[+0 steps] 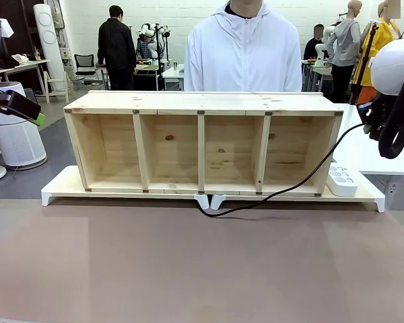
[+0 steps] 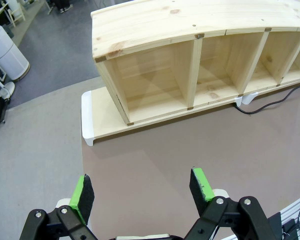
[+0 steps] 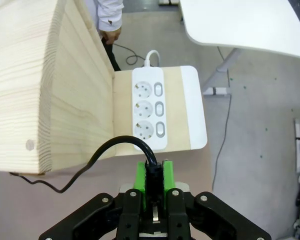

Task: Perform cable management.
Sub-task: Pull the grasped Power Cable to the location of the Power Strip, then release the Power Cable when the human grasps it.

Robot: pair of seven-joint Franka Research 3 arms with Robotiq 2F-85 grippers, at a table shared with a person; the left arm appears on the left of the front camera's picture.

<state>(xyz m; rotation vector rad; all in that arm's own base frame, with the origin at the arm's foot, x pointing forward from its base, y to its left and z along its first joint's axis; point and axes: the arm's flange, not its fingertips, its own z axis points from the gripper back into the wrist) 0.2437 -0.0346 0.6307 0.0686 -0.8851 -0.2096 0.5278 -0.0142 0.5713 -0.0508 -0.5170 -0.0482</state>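
Brown table (image 1: 188, 269), two white-footed wooden boards (image 1: 60, 183), black cable (image 1: 283, 191) trailing across

One wooden shelf (image 1: 202, 102) stands on the single tabletop (image 1: 188, 269). It has four open compartments (image 1: 108, 151), set apart by three upright dividers (image 1: 200, 151). Two low risers (image 1: 60, 185) with white feet lie under it, end to end. There is one white power strip (image 3: 150, 107), carrying three sockets (image 3: 142, 90) and three switches (image 3: 159, 90). One black cable (image 1: 283, 192). Two pincers, the left pincer (image 2: 141, 186) and the right pincer (image 3: 154, 172), each with two green pads (image 2: 81, 192). One person (image 1: 242, 54) at the far side.
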